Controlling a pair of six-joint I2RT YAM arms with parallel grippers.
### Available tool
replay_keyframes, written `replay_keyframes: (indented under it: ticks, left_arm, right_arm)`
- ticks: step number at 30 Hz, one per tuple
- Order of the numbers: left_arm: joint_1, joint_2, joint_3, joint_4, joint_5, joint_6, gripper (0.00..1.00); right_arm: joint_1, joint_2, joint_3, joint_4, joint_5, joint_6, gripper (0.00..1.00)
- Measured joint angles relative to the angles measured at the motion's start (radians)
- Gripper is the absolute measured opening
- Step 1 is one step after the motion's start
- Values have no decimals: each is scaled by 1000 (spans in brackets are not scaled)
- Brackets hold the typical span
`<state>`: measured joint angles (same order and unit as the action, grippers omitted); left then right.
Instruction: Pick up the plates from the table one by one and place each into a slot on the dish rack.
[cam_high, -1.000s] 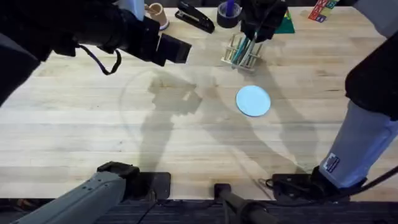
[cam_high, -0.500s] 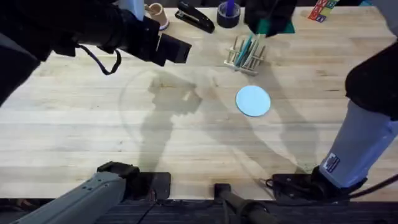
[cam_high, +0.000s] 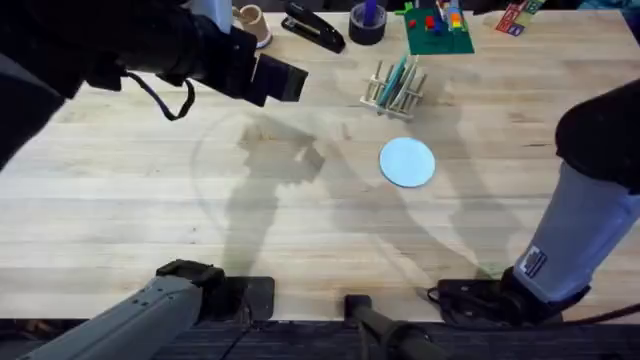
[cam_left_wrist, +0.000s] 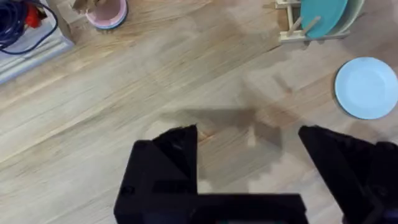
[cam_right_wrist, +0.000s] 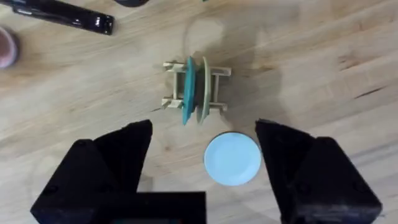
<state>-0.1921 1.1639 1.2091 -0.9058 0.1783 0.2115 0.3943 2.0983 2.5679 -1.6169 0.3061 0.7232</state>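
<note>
Left gripper (cam_left_wrist: 249, 155) raised at upper left of overhead frame, jaws wide apart, empty. Right gripper (cam_right_wrist: 202, 158) high above the desk (cam_high: 120, 200), spread wide, empty. Teal plate (cam_high: 397, 77) and cream plate (cam_high: 408, 84) stand upright in dish rack (cam_high: 393, 88), upper centre; blue plate (cam_high: 407, 162) lies flat just below it.

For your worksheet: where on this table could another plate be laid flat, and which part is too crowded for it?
Free: the wide bare stretch of table left of the light blue plate, and the strip between that plate and the arm bases. Crowded: the far edge, where the dish rack, stapler, pen cup and green board sit close together.
</note>
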Motion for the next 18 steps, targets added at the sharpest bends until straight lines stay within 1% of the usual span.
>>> replay_keyframes:
  ticks: [5,13,15,18]
  left_arm:
    - [0,0,0,0,0,0,994]
    - [0,0,0,0,0,0,994]
    - [0,0,0,0,0,0,995]
    - [0,0,0,0,0,0,995]
  right_arm:
    - [7,0,4,0,0,-53,995]
    - [80,-3,4,0,-11,-194,995]
    - [84,-22,-15,0,-28,-225,995]
    - [80,-96,-86,0,-41,-251,995]
